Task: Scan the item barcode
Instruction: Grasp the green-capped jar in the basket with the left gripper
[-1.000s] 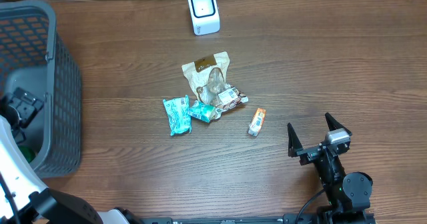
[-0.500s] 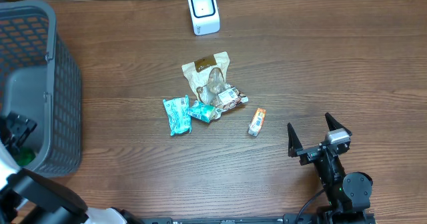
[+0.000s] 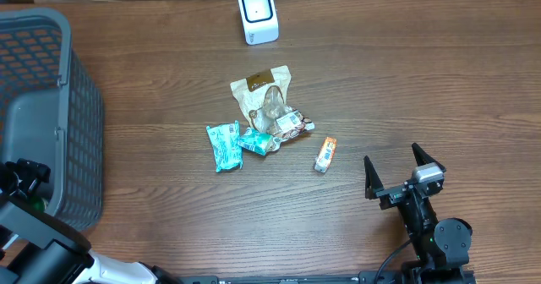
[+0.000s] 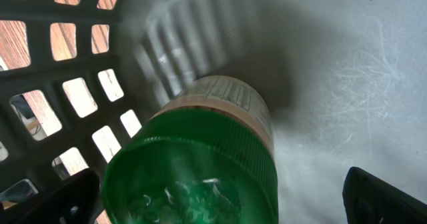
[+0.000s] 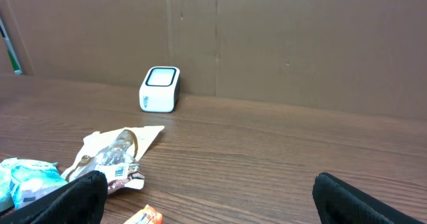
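Green-capped bottle [image 4: 220,117] in basket [image 3: 80,106]; left end effector [image 4: 223,201], wide open, empty, has moved nearer

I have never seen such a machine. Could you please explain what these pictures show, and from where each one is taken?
These are two robot arms at a wooden table, each ending in a two-finger gripper. One picture looks down from above; the other two come from small cameras on the wrists, so each shows its own fingers at the bottom corners. On the table lie a white scanner, a clear snack bag, a teal packet and a small orange packet, with a grey basket at one side. The left gripper is open inside the basket, over a green-capped bottle that it does not grip. The right gripper is open and empty, facing the scanner.
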`<state>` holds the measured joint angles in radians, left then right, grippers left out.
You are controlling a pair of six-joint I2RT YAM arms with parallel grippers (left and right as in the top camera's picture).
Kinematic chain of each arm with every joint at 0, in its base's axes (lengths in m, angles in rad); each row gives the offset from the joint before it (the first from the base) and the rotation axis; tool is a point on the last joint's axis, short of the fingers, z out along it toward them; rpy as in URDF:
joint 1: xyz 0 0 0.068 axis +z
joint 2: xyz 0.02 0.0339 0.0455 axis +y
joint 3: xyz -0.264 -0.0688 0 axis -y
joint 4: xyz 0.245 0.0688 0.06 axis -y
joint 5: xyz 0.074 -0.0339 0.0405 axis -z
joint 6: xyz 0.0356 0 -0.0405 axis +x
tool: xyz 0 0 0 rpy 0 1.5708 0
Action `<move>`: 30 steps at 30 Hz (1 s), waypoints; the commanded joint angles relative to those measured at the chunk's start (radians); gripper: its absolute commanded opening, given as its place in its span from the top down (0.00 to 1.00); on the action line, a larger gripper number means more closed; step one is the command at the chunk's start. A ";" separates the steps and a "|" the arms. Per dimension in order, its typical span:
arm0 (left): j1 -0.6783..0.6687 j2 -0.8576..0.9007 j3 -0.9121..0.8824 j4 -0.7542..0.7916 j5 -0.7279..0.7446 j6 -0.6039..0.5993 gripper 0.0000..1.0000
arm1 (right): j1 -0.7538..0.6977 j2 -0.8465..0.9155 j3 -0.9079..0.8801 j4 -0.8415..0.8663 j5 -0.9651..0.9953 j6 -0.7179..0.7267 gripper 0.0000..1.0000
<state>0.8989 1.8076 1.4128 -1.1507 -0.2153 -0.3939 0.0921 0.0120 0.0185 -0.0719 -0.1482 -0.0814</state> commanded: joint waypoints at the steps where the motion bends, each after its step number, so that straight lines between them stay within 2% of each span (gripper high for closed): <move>1: 0.011 0.019 -0.006 0.014 -0.021 -0.026 0.00 | -0.003 -0.009 -0.011 0.003 0.014 0.004 0.00; 12: 0.009 0.019 -0.006 0.060 0.129 0.000 0.10 | -0.003 -0.009 -0.011 0.003 0.014 0.004 0.00; 20: 0.003 0.019 -0.006 0.095 0.278 0.085 0.14 | -0.003 -0.009 -0.011 0.003 0.014 0.004 0.00; 30: -0.061 0.019 -0.007 0.112 0.264 0.141 0.19 | -0.003 -0.009 -0.011 0.003 0.014 0.004 0.00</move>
<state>0.8665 1.8137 1.4120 -1.0420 0.0372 -0.2859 0.0921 0.0120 0.0185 -0.0719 -0.1482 -0.0814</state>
